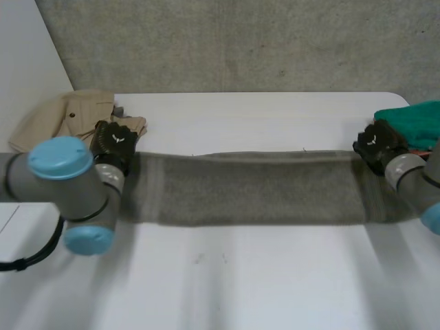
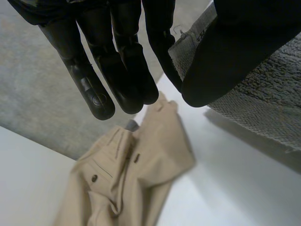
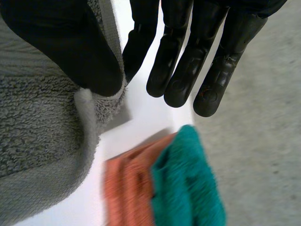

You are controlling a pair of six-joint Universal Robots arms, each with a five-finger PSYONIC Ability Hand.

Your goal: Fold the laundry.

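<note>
While grey towel [image 1: 247, 189] stretches between them, left hand [image 1: 115, 143] and right hand [image 1: 375, 144] pinch its ends (thumb-to-finger)

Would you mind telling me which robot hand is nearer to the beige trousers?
Left. The left robot hand pinches one end of the grey towel right beside the beige trousers; the right robot hand pinches the towel's opposite end, far from them.

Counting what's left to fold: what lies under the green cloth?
An orange cloth pokes out from under the green cloth; the rest of it, and anything else beneath, is covered.
</note>
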